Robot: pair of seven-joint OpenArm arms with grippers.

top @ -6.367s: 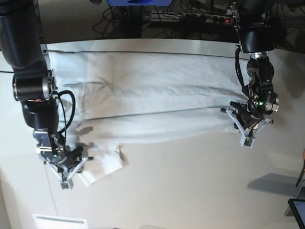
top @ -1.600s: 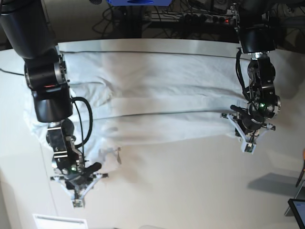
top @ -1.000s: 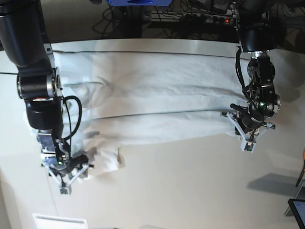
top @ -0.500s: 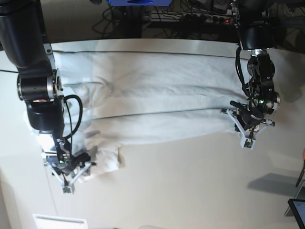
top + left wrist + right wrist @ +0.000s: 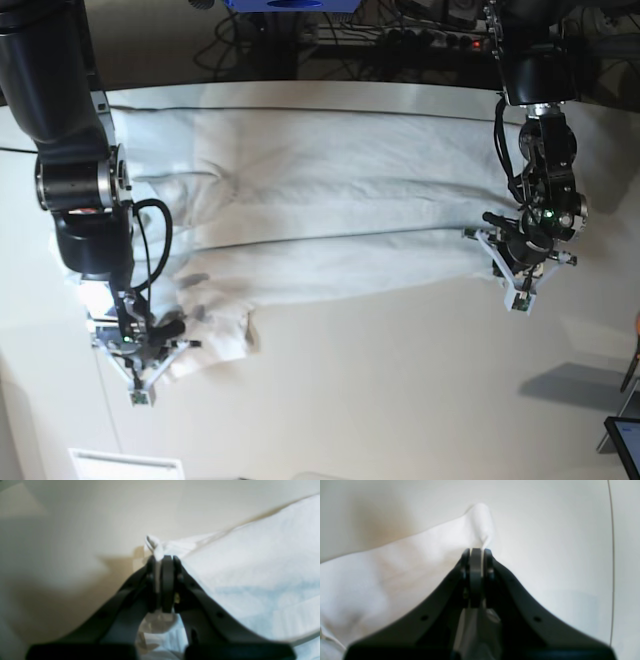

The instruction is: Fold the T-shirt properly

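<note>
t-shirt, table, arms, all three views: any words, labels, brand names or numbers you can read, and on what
None can be read.
T-shirt: plain white, no print or tag showing.
Table: bare, no markings.
Left hand and right hand: black, unmarked, each shut on the T-shirt's edge.
Blue item at the base view's top edge: cut off, no legible text.
Arms: small green lights only, no lettering.

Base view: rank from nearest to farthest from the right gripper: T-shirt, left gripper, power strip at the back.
1. T-shirt: pinched in the right gripper, at the view's lower left.
2. left gripper: across the table, at the view's right.
3. power strip: behind the table, upper right.
</note>
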